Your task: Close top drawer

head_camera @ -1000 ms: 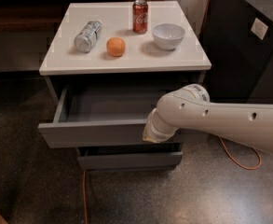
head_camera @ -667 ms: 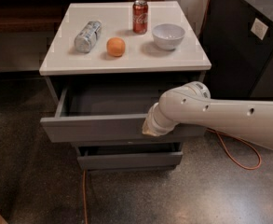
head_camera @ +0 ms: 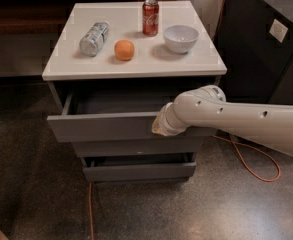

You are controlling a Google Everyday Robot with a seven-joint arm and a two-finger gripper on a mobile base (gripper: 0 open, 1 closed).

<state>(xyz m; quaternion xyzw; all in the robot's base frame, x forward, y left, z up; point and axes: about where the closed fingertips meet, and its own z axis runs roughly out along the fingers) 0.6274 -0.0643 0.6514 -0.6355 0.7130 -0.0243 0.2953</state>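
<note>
- Tabletop (head_camera: 136, 69): tipped can (head_camera: 94, 38) left, orange (head_camera: 124, 50) middle, cola can (head_camera: 150, 17) behind it, bowl (head_camera: 181, 38) right.
- Top drawer (head_camera: 103, 127) below, pulled out.
- Gripper (head_camera: 161, 126) at its front, right of centre.

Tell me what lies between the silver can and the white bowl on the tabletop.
The orange lies between the silver can and the white bowl, as the camera view shows. The gripper is lower, at the front of the top drawer.
</note>
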